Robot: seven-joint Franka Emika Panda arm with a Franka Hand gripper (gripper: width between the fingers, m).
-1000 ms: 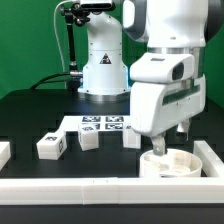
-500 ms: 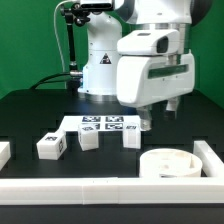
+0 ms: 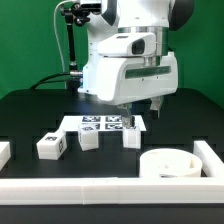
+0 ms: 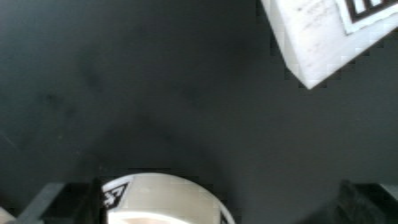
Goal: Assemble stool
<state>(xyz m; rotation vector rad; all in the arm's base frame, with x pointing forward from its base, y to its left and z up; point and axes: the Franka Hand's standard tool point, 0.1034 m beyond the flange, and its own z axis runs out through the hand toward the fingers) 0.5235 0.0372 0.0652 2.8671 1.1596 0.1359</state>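
The round white stool seat (image 3: 168, 163) lies on the black table at the exterior view's front right. Three small white block legs (image 3: 52, 146), (image 3: 88, 140), (image 3: 131, 138) stand in a row in front of the marker board (image 3: 100, 124). My gripper (image 3: 146, 110) hangs above the table beside the marker board's far right end, behind the seat. It is open and empty. In the wrist view the top of a white block leg (image 4: 160, 200) shows between my dark fingertips (image 4: 63, 205), well below them, and a corner of the marker board (image 4: 338, 35) is visible.
Long white border rails run along the front (image 3: 100, 190) and the exterior view's right (image 3: 212, 155), with a white piece at the left edge (image 3: 4, 152). The arm's white base (image 3: 105, 65) stands behind the marker board.
My gripper has risen from the seat and moved back and toward the exterior view's left. The seat stays on the table, now fully in view.
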